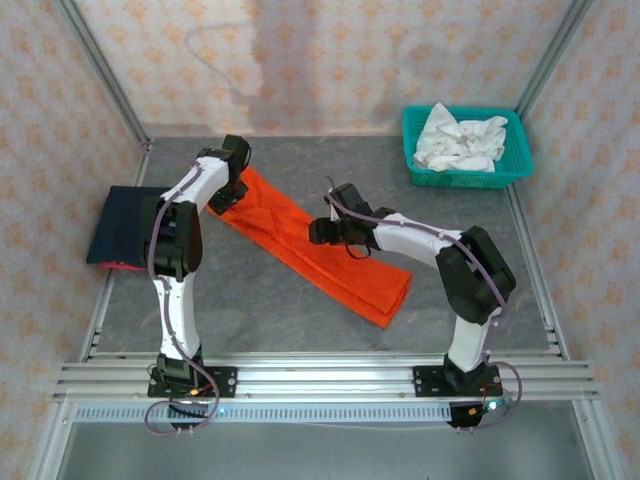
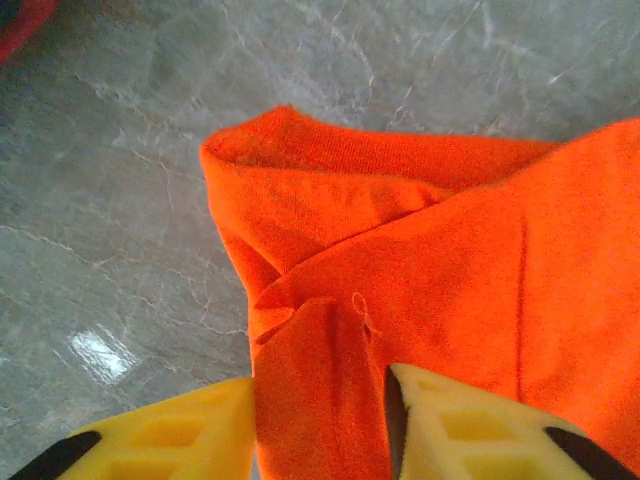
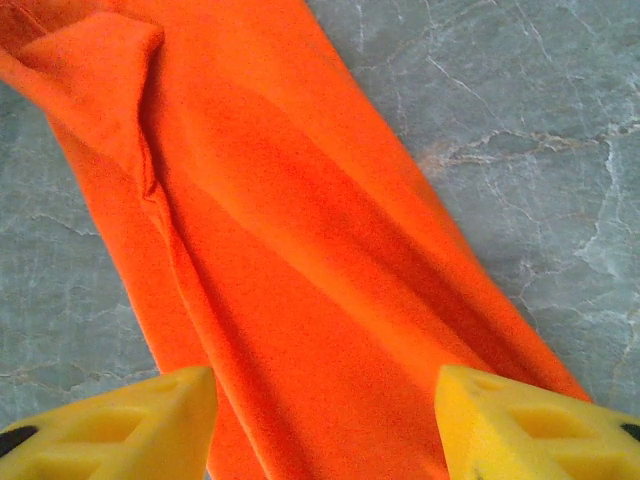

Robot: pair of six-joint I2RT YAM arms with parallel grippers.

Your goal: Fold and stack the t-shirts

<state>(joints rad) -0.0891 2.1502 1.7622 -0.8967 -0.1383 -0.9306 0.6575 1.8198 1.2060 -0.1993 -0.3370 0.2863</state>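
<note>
Now the orange shirt (image 1: pixel 285 222), folded into a long strip, lies slanted on the grey table (image 1: pixel 270 315), from far left to near right. The left gripper (image 2: pixel 320 385) is at its far left end, with a ridge of cloth between the yellow fingers; whether it really pinches, I cannot tell. The right gripper (image 3: pixel 325 385) hangs over the strip's middle, fingers spread wide. At the left edge lies the folded navy shirt (image 1: pixel 122 225). Far right stands a teal basket (image 1: pixel 465 180) holding white cloth (image 1: pixel 460 140).

Orange-red t-shirt (image 1: pixel 280 222) (navy t-shirt (image 1: pixel 122 225), teal basket (image 1: pixel 465 178))
</note>
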